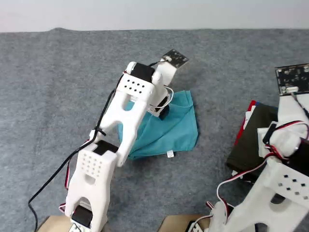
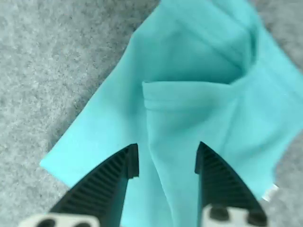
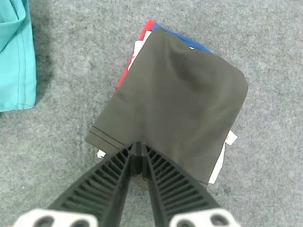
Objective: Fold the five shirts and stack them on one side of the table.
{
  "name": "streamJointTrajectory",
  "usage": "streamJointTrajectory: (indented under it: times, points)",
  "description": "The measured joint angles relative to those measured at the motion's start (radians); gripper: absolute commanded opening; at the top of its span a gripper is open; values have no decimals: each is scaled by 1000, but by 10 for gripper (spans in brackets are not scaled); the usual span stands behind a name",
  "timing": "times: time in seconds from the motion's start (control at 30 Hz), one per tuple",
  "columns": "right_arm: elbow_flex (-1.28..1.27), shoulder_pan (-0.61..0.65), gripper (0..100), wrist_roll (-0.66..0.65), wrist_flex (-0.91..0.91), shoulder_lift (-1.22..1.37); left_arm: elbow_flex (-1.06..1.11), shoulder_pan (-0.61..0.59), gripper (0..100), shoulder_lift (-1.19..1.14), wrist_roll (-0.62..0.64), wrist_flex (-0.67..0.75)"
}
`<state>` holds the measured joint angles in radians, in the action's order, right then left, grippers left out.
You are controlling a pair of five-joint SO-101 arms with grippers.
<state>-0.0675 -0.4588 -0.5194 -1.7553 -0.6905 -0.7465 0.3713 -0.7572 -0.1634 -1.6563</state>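
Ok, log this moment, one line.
left hand open over teal shirt | right hand shut over stack | teal shirt unstacked

Teal shirt (image 1: pixel 175 126), dark brown shirt (image 3: pixel 180 101), grey table (image 1: pixel 48 87)

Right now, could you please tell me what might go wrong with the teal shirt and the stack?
The left gripper hangs open over the teal shirt, whose folds lie loose and uneven; closing there may catch only the top layer and pull the fold apart. The stack under the dark shirt is ragged, with red, blue and white edges poking out, so another shirt could sit crooked.
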Motion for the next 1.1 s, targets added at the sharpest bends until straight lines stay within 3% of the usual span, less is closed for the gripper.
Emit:
streamJointTrajectory:
  times: [0.17, 0.37, 0.77, 1.0, 1.1]
  points:
    - [0, 0, 9, 0, 0, 0, 0, 21, 188, -49, -8, 9]
    - [0, 0, 9, 0, 0, 0, -44, 46, 2, -120, -11, 34]
    - [0, 0, 9, 0, 0, 0, -255, 141, 5, -146, 11, -69]
    - [0, 0, 9, 0, 0, 0, -178, 250, 9, -146, 18, -69]
    - [0, 0, 9, 0, 0, 0, -115, 296, 62, -146, 18, -69]
